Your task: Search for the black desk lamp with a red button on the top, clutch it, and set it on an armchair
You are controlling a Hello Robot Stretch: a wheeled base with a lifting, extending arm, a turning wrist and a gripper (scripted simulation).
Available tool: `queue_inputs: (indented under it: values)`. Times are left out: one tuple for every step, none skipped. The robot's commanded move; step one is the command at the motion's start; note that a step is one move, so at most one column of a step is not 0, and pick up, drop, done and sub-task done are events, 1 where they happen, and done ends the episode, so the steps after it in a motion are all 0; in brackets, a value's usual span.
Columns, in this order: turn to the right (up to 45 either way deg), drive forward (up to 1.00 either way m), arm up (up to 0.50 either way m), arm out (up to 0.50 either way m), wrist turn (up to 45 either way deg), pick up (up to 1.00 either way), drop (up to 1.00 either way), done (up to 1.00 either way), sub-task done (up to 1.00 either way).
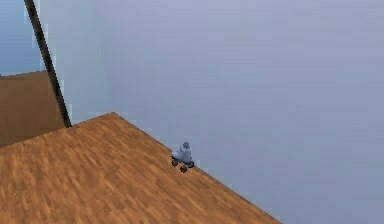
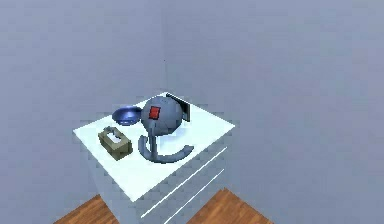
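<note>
A round dark grey desk lamp [image 2: 161,118] with a red button on its face stands on a curved grey base [image 2: 160,152]. It rests near the middle of the top of a white drawer unit [image 2: 205,130] in the arm side view, in front of a pale blue wall.
On the same top lie a tan box [image 2: 114,141], a blue bowl [image 2: 127,114] and a dark flat thing [image 2: 184,103] behind the lamp. In the forward view a small grey object on wheels [image 1: 183,155] sits on the wooden floor [image 1: 90,180] by the wall. A dark door frame [image 1: 48,62] stands at the left.
</note>
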Motion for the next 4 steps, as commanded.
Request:
queue_inputs:
  values:
    - [0.0, 0.0, 0.5, 0.0, 0.0, 0.0, 0.0, 0.0, 0.0]
    - [0.0, 0.0, 0.28, 0.0, 0.0, 0.0, 0.0, 0.0, 0.0]
    - [0.0, 0.0, 0.0, 0.48, 0.0, 0.0, 0.0, 0.0, 0.0]
    - [0.0, 0.0, 0.0, 0.0, 45.0, 0.0, 0.0, 0.0, 0.0]
